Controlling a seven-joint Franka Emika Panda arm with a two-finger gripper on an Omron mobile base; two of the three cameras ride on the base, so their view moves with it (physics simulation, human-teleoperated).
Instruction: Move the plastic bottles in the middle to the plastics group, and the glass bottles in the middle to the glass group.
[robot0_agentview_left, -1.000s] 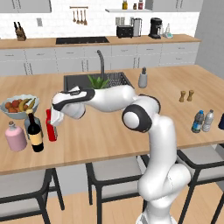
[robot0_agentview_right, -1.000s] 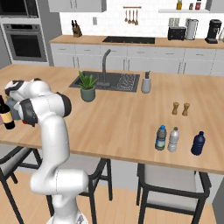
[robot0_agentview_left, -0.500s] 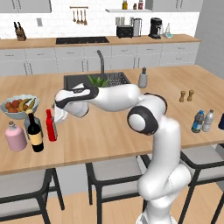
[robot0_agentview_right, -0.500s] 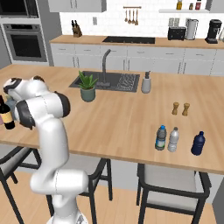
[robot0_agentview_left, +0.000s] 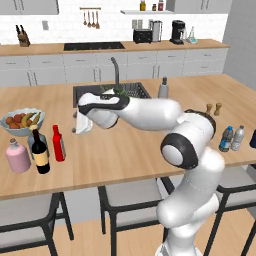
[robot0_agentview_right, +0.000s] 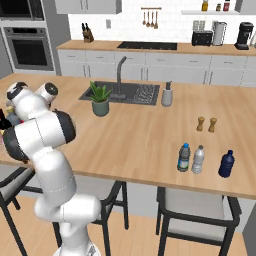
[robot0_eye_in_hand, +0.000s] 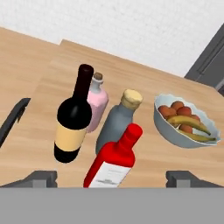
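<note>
- The wooden island counter (robot0_agentview_left: 130, 150) carries everything; places below are told from the fruit bowl (robot0_agentview_left: 22, 121) at its left end.
- The white arm rises from the near side of the counter, bends at a dark elbow, and stretches its forearm level toward the bowl, above the counter.
- The gripper (robot0_agentview_left: 82, 124) hangs at the forearm's end, up above the counter beside the bowl, wrist turned toward the bottle cluster; its fingers (robot0_eye_in_hand: 41, 179) stand spread wide with nothing between them.
- The wine bottle (robot0_agentview_left: 39, 151), dark with a cream label, stands upright in front of the bowl.
- The red bottle (robot0_agentview_left: 58, 143) stands upright just beside the wine bottle, on the gripper's side, free of the fingers.
- The pink bottle (robot0_agentview_left: 18, 157) sits in front of the bowl beside the wine bottle; the grey-blue bottle (robot0_eye_in_hand: 117, 119) stands between them and the bowl.
- The blue-capped water bottle (robot0_agentview_right: 184, 157) stands far from the bowl at the counter's other end, just beside the pale-capped bottle (robot0_agentview_right: 198, 159) and near the dark blue bottle (robot0_agentview_right: 226, 164).
</note>
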